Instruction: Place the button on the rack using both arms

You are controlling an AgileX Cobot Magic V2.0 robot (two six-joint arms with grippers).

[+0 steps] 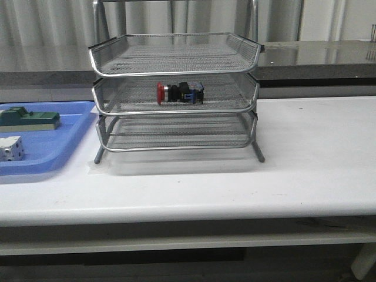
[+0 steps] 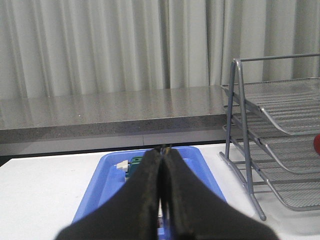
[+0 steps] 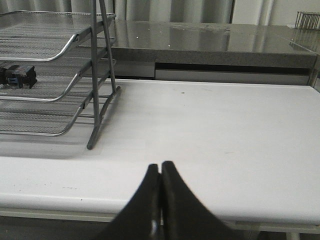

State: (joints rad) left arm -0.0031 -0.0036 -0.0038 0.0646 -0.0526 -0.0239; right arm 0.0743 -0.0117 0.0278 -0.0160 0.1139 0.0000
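Observation:
The button, red cap to the left and blue block to the right, lies on its side in the middle tier of the silver wire rack. The right wrist view shows its dark rear end in that same tier of the rack. A sliver of red cap shows in the left wrist view, inside the rack. My left gripper is shut and empty, hanging above the blue tray. My right gripper is shut and empty over the table's front edge, well away from the rack. Neither arm appears in the front view.
A flat blue tray lies left of the rack, holding a green-and-grey block and a white cube-like block; the tray also shows under my left fingers. A grey counter runs behind the white table.

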